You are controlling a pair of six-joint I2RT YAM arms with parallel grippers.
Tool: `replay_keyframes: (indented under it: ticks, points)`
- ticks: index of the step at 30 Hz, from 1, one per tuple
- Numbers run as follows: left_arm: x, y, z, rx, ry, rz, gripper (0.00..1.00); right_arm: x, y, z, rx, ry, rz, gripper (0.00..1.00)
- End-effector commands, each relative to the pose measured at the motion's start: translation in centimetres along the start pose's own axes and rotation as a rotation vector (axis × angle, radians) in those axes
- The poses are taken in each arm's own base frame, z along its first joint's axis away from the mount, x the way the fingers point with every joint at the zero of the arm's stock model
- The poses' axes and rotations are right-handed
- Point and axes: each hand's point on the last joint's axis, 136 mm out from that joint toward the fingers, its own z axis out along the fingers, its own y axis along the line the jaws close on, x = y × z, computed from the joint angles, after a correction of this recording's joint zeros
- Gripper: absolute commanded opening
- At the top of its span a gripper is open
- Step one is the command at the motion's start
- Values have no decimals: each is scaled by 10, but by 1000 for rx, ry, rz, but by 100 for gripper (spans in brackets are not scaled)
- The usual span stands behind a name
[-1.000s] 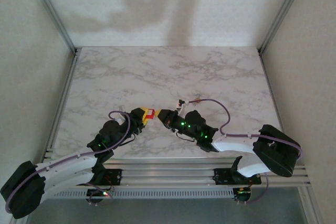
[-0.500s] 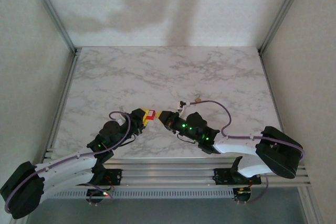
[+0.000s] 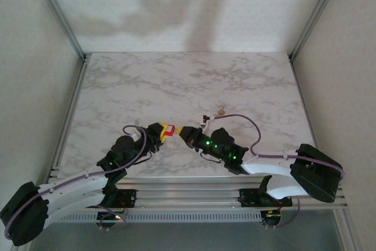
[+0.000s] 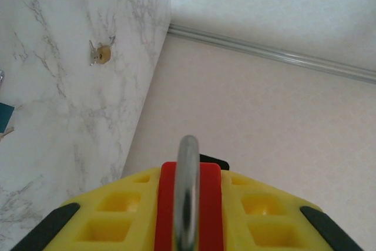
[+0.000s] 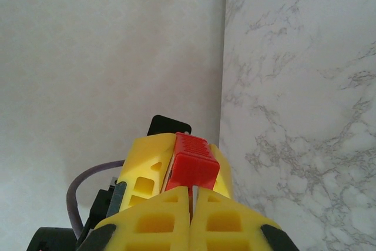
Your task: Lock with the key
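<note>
A red padlock [image 3: 170, 129] with a silver shackle [image 4: 188, 192] hangs above the near middle of the table, and my left gripper [image 3: 164, 131] is shut on its body. In the left wrist view the red body [image 4: 209, 204] sits between the yellow fingers [image 4: 126, 207]. My right gripper [image 3: 183, 133] meets the lock from the right. Its yellow fingers [image 5: 155, 218] are pressed together on a thin silver key [image 5: 193, 194] that points into the lock's red end [image 5: 192, 163].
A small brass piece [image 3: 221, 111] lies on the marble table [image 3: 176, 80] just behind the right arm's purple cable [image 3: 249, 124]; it also lies in the left wrist view [image 4: 103, 54]. Metal frame rails [image 3: 64, 116] border the table on both sides.
The right arm has shifted and its wrist has turned against the lock, uncovering more of the small brass piece behind it. The left gripper has kept the lock almost still.
</note>
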Motion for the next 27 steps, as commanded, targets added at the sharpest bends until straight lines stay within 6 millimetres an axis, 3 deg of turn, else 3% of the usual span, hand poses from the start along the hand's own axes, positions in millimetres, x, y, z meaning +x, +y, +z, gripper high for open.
replay_keyframes:
  ticks: [1, 27]
  points:
    - [-72, 3, -14, 17, -374, -25, 0, -12, -21, -15, 70, -67, -70, 0]
    - [-73, 4, -14, 12, -381, -21, 0, -14, -15, -21, 56, -75, -76, 0]
